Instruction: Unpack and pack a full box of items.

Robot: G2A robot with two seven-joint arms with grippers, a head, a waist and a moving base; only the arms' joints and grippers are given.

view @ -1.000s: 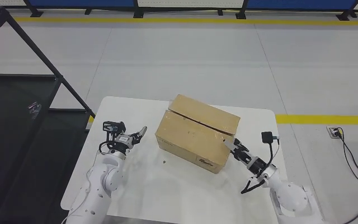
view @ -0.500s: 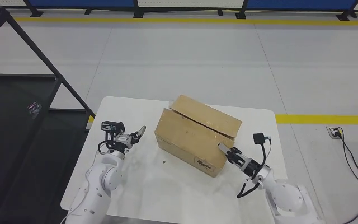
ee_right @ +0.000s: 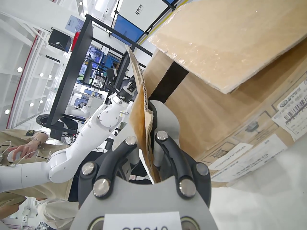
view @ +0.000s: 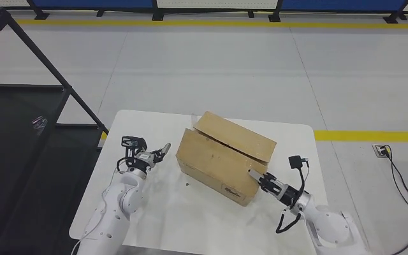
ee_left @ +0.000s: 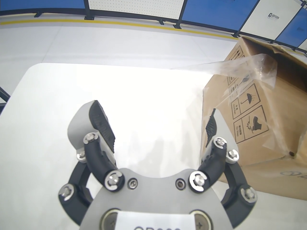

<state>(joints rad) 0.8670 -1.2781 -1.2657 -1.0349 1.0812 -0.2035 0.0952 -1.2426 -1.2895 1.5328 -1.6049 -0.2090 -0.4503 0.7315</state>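
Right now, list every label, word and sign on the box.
On the box end: handling pictograms (upward arrows, umbrella, one more symbol); their captions are too small to read.
The white barcode label: print blurred, unreadable.
The long white label: print too small to read.
Nothing reads clearly enough to quote.

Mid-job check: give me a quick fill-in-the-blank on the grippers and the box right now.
The right gripper is ____ on a flap of the cardboard box.
The left gripper is ____ and holds nothing.
The box stands on a ____ table.
Missing: shut; open; white.
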